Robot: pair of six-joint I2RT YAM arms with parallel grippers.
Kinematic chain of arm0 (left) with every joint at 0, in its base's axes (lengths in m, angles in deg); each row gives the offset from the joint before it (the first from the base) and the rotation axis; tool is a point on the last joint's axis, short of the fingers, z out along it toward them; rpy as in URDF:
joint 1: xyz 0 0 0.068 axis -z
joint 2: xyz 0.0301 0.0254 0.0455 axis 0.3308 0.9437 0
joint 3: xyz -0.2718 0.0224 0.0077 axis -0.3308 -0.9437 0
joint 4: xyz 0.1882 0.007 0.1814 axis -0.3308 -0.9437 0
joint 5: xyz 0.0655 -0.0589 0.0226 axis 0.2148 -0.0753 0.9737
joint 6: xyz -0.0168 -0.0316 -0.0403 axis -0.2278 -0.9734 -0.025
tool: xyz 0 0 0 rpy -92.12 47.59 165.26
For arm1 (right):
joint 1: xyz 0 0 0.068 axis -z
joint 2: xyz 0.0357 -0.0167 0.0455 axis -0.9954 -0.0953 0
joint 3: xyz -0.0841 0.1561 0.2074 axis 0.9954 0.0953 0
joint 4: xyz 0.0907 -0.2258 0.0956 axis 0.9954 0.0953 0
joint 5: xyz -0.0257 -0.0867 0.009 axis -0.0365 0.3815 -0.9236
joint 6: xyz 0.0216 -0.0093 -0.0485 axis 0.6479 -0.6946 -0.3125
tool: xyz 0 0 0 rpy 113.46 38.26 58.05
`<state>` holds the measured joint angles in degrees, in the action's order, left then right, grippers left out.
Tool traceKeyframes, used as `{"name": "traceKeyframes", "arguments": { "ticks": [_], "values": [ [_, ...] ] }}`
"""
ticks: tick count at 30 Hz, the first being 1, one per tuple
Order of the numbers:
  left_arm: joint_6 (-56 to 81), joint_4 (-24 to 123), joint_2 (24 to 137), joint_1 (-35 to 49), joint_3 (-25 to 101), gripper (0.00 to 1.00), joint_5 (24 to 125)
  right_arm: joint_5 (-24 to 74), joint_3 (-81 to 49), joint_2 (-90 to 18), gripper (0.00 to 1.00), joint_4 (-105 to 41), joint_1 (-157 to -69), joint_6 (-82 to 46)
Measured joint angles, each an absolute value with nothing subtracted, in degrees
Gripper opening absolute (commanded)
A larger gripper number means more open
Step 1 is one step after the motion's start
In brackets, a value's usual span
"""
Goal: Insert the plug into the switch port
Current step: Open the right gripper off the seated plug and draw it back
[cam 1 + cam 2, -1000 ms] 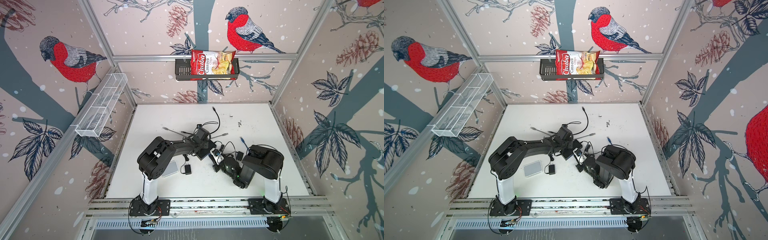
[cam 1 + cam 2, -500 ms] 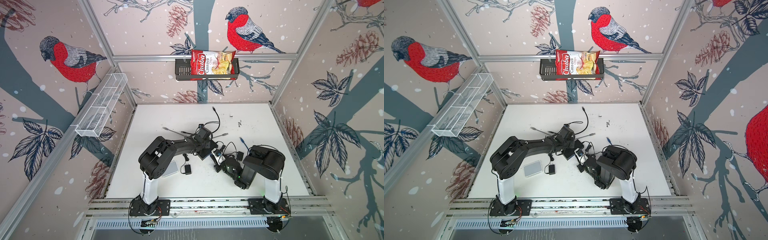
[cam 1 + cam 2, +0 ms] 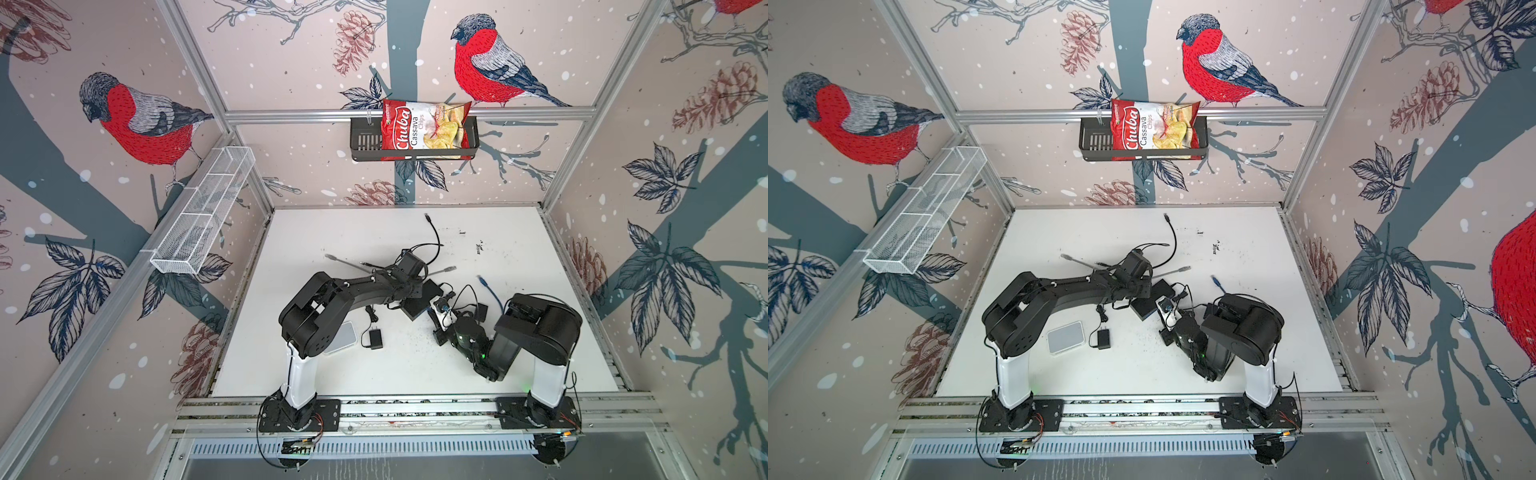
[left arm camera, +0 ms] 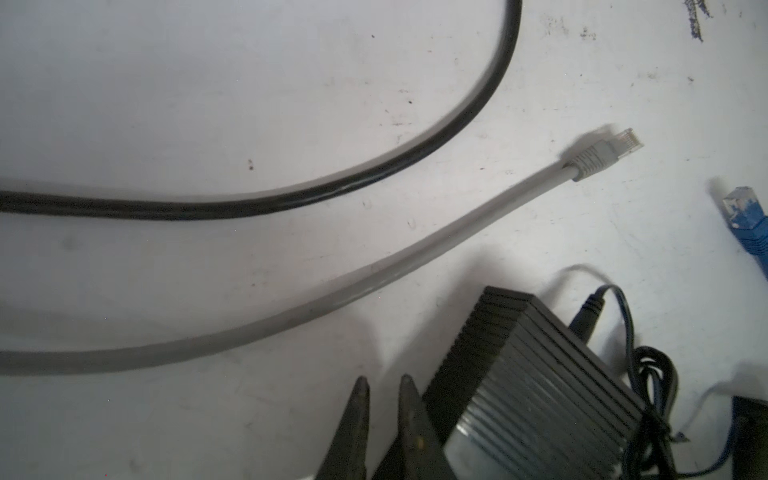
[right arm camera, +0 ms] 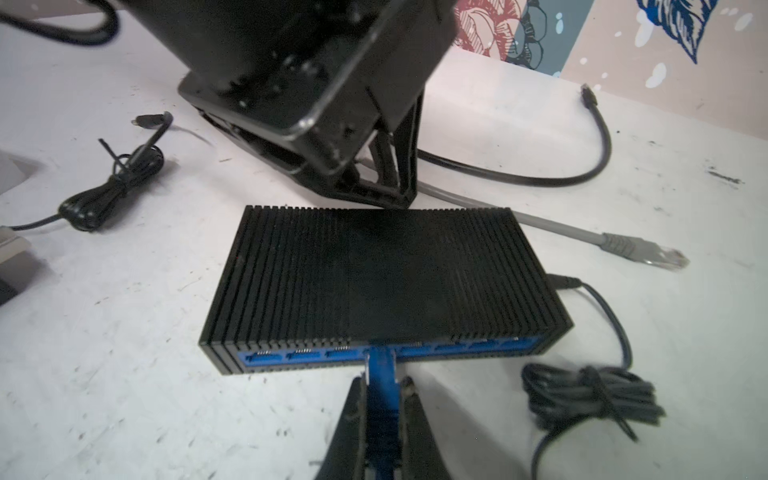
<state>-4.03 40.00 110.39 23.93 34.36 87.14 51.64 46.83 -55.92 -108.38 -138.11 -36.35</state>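
One plug (image 5: 380, 368) in right gripper (image 5: 384, 386) meets switch (image 5: 382, 274) edge.

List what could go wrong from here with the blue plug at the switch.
1. The plug sits at a middle port of the switch, but whether it is fully seated cannot be told. If the right gripper lets go early, it may slip back out.
2. The left gripper stands beside the switch's rear edge with jaws slightly apart, not clamping it. A harder push could slide the switch onto the grey cable behind.
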Motion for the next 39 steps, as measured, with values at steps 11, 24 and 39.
{"name": "traceKeyframes", "arguments": {
  "ticks": [11,24,39],
  "values": [
    [-2.2,37.2,110.2,22.7,35.3,0.44,83.1,58.1,49.7,-52.6,0.15,-105.8,-136.0,-30.1],
    [-1.5,35.8,106.7,20.6,33.9,0.46,82.2,63.2,48.8,-47.0,0.24,-95.5,-128.6,-22.3],
    [-0.7,36.2,104.0,19.9,32.0,0.46,82.2,63.2,43.6,-43.1,0.32,-84.0,-121.7,-17.9]
  ]
}}
